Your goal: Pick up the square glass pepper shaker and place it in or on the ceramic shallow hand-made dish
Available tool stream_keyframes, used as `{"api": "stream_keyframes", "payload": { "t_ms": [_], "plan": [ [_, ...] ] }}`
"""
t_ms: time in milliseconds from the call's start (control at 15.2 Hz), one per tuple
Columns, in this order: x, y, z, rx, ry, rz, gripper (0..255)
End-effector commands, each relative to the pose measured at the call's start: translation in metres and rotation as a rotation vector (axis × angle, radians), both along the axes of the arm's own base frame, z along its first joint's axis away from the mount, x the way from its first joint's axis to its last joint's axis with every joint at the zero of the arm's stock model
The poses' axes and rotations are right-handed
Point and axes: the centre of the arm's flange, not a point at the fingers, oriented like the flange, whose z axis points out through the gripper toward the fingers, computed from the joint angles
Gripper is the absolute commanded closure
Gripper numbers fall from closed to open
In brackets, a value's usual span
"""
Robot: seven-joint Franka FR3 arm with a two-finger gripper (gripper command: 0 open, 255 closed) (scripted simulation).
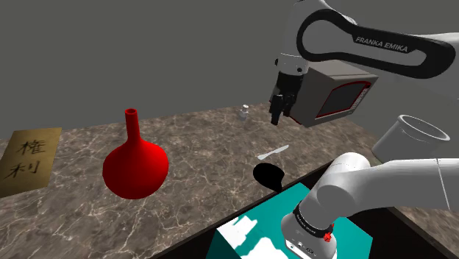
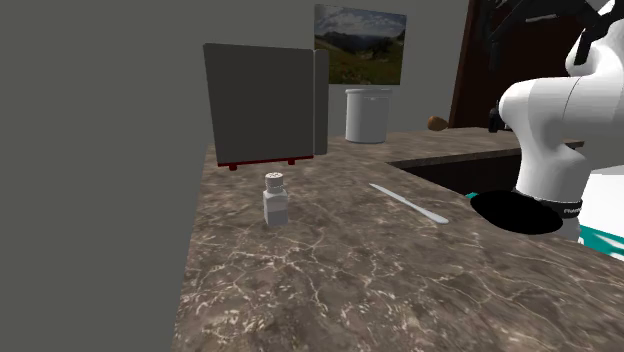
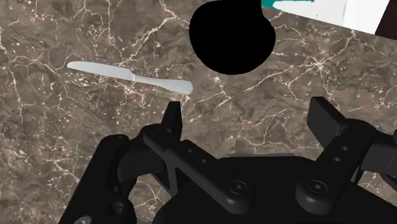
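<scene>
Gripper (image 1: 278,118): hanging in the air over the marbled counter (image 1: 198,143), black fingers (image 3: 172,121) spread wide, nothing between them.
Pepper shaker (image 2: 275,198): small, pale and square with a dotted cap, upright on the counter near the microwave (image 1: 335,92), clear of the hand.
Dish (image 1: 269,175): drawn flat black, sitting at the counter's edge by the stand, well apart from the shaker.
Knife (image 3: 130,76): white, lying between shaker and dish.
Red vase (image 1: 135,165): upright, off at the shoulder view's left.

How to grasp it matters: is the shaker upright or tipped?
Upright: the shaker stands on its base on the counter, not on its side.
</scene>
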Motion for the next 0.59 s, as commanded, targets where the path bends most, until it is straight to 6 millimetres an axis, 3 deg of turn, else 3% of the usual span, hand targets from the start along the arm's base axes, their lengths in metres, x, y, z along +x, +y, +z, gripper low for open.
{"api": "stream_keyframes", "payload": {
  "t_ms": [0,528],
  "plan": [
    [0.0,0.0,0.0,0.0,0.0,0.0,0],
    [0.085,-0.052,-0.042,-0.002,0.009,-0.062,0]
  ]
}}
